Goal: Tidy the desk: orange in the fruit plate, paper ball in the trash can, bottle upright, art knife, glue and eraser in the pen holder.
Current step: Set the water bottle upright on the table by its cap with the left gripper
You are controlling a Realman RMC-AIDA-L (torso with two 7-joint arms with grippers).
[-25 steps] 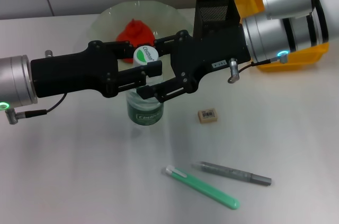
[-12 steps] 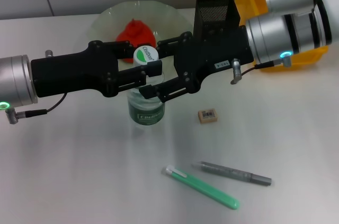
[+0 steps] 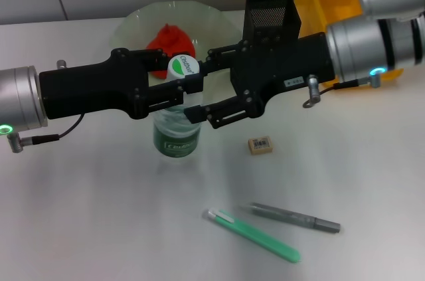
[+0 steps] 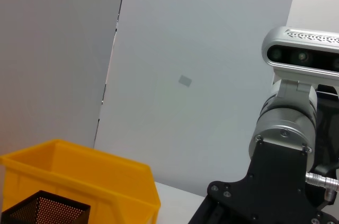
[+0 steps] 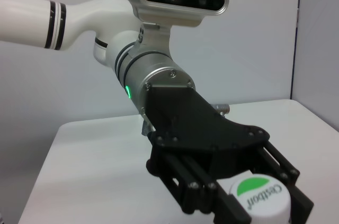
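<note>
Bottle (image 3: 176, 136): upright in the air; left gripper (image 3: 180, 85) jaws clamped on cap. Right gripper (image 3: 212, 88): jaws apart, beside bottle.

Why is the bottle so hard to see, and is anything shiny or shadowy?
In the head view both black hands cover most of the bottle: the left hand grips its neck, and the right hand is open beside it. The bottle casts a soft shadow on the table. In the right wrist view only its white cap shows.
</note>
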